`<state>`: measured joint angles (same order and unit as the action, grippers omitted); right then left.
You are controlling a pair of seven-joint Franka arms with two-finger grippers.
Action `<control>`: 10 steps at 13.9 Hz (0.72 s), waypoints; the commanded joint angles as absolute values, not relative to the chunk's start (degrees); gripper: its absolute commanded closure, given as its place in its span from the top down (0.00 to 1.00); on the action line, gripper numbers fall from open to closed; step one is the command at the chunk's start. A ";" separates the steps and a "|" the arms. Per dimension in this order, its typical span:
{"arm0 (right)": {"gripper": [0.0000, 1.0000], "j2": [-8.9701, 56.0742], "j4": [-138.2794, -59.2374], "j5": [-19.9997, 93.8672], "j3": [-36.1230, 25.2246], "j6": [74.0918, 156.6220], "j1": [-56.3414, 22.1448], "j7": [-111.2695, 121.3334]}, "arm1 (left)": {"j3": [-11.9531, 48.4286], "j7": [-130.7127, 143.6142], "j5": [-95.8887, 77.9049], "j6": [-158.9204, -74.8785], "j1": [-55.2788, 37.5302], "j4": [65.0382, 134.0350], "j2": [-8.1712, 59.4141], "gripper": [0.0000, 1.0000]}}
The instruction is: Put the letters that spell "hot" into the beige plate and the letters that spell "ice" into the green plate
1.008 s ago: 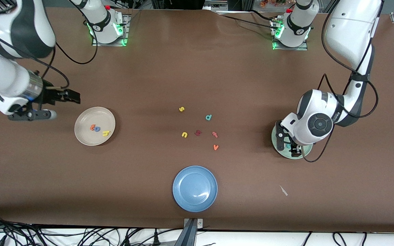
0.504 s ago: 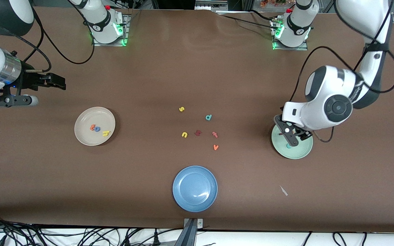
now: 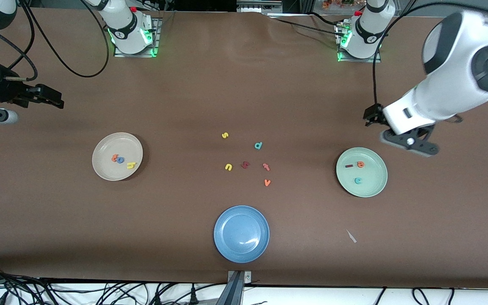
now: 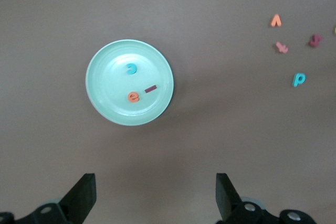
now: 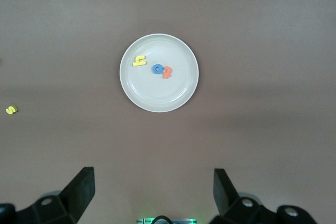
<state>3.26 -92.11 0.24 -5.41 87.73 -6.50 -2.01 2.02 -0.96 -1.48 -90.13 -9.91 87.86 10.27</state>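
Beige plate, toward the right arm's end of the counter, holds the yellow h, blue o and orange t, all 3 close together inside it. The green plate, toward the left arm's end, holds the dark red i, orange e and teal c, lying apart from each other.

The left hand hangs over bare counter beside the green plate, its fingers spread wide and empty, as the left wrist view confirms. The right hand hangs over bare counter near the beige plate, also wide apart and empty.

Between the 2 plates the leftover letters lie on the counter: yellow s, teal d, yellow n, a dark red letter, a pinkish-orange letter and orange v. The blue plate, nearer the camera, is empty.

Judged from this, both words are sorted and the task looks complete. The next move calls for nothing more than both arms clearing away without touching the plates.
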 commanded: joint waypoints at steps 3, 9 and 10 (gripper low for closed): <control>1.00 3.77 -92.11 -0.53 -4.31 86.32 -6.24 -2.72 | 1.49 9.23 -3.51 -84.38 -5.74 82.27 8.97 1.00; 1.00 4.48 -92.20 -0.09 -3.96 86.13 -7.29 -5.62 | 3.43 10.37 -4.66 -84.46 -0.62 84.80 5.29 1.00; 1.00 4.48 -92.20 -0.09 -3.96 86.13 -7.29 -5.62 | 3.43 10.72 -3.27 -85.16 -0.96 87.86 2.75 1.00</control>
